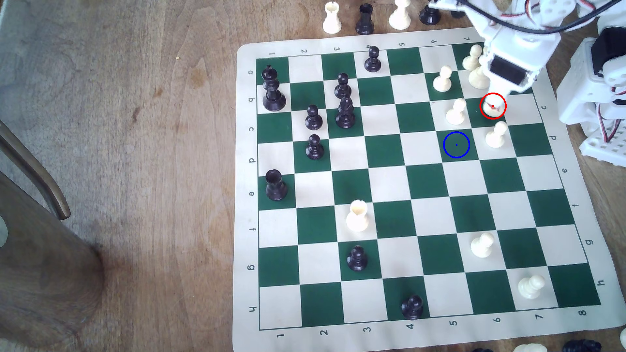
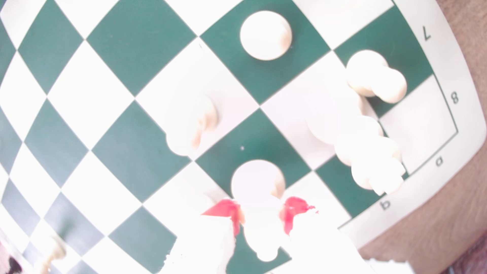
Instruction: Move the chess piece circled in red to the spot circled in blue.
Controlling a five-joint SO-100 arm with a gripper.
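The chess piece (image 1: 490, 109), a cream-white bishop, stands on a dark green square inside the red ring at the board's far right in the exterior view. My gripper (image 1: 495, 100) comes down on it from above and hides most of it. In the wrist view the red-tipped fingers (image 2: 232, 212) press both sides of the piece (image 2: 258, 181), whose base rests on the green square. The spot (image 1: 456, 145), a green square with a blue ring and centre dot, lies empty one row nearer and one column to the exterior view's left.
White pawns (image 1: 456, 111) (image 1: 496, 135) stand right beside the piece and border the spot. More white pieces (image 1: 442, 79) (image 1: 478, 77) crowd the corner behind the gripper. Black pieces (image 1: 345, 113) occupy the board's left. The arm's base (image 1: 596, 84) stands off the board's right edge.
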